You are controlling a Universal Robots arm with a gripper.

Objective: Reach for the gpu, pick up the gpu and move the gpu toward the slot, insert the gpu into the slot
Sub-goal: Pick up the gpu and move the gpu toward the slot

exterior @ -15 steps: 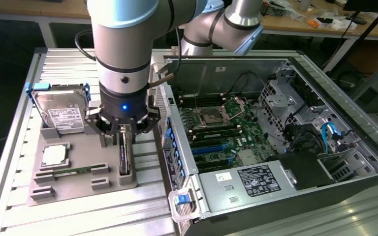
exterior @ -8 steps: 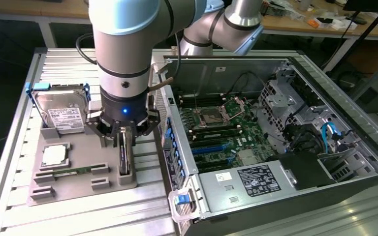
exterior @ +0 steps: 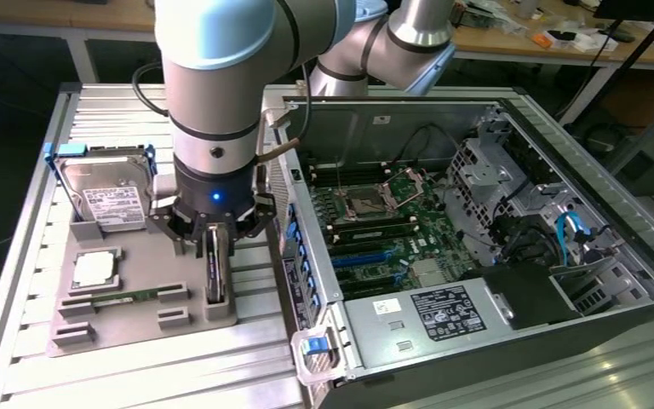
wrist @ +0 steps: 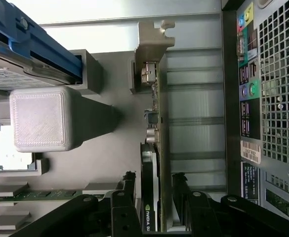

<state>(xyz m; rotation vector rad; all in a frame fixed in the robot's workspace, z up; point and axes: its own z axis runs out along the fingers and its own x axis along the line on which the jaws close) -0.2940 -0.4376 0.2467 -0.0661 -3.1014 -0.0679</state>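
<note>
1. Locate the gripper (exterior: pixel 215 247) pointing straight down over the grey fixture plate (exterior: pixel 134 336), which lies on the aluminium counter (exterior: pixel 168 379) at the exterior view's left of the open computer case (exterior: pixel 418 115).
2. Locate the gpu (exterior: pixel 215 281) standing on its long edge in a holder of that plate, directly beneath the gripper.
3. Note the jaws standing apart, one on each flat side of the card, clamped on nothing.
4. In the wrist view, see the gpu (wrist: pixel 149 168) edge-on between the two black fingers (wrist: pixel 128 190), with a narrow gap on either side and no contact visible.
5. Note the silver end bracket (wrist: pixel 153 42) at the end of the card farthest from the gripper (wrist: pixel 154 180), which straddles the opposite end.
6. Locate the slot (exterior: pixel 359 254), blue, on the green motherboard (exterior: pixel 390 226) inside the case, well apart from the gpu.
7. On the same plate, identify the hard drive (exterior: pixel 109 192) standing upright at the far end, the processor chip (exterior: pixel 96 270) lying flat, and the memory stick (exterior: pixel 123 297) near the plate's front edge.
</note>
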